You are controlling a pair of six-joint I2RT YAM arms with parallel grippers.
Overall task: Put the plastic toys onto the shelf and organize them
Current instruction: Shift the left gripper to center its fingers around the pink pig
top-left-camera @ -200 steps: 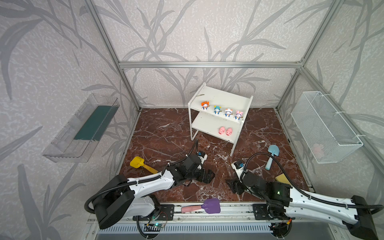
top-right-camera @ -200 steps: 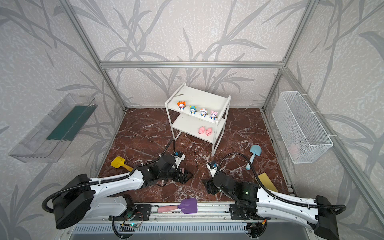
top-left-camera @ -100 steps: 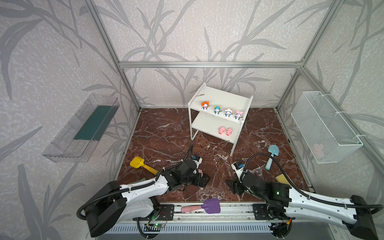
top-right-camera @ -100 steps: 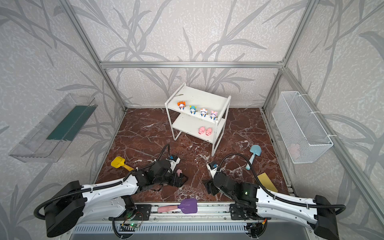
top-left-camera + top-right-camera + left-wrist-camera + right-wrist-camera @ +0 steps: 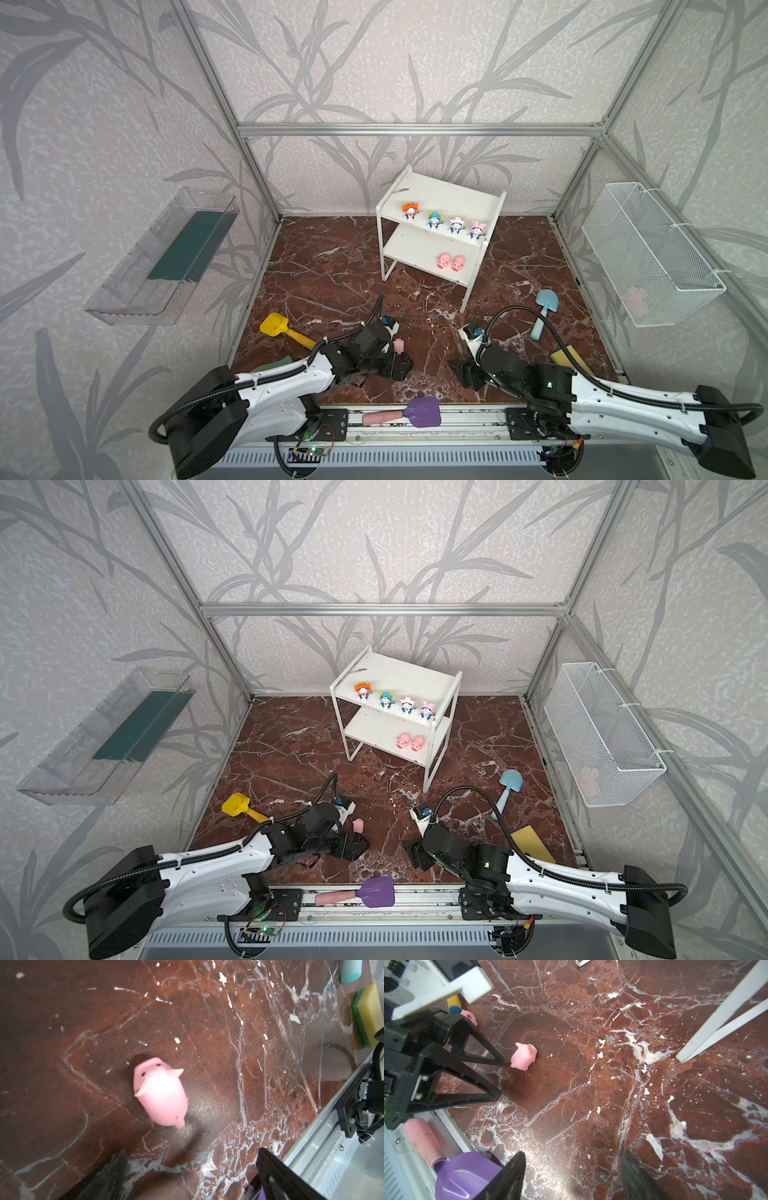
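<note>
Glossy pink pig (image 5: 160, 1093), stub ears + tail, stood on the marble floor (image 5: 332, 266) near-centre, just ahead of the left gripper (image 5: 192, 1152), whose jaws gaped wide w/ nothing btwn. Right gripper (image 5: 572, 1155) jaws stood partly apart, empty, over bare floor. Shelf (image 5: 440, 195) far-centre: 4 figurines (image 5: 434, 219) lined top board's front edge, 2 pigs (image 5: 444, 262) at lower board's R end, its L part free.
</note>
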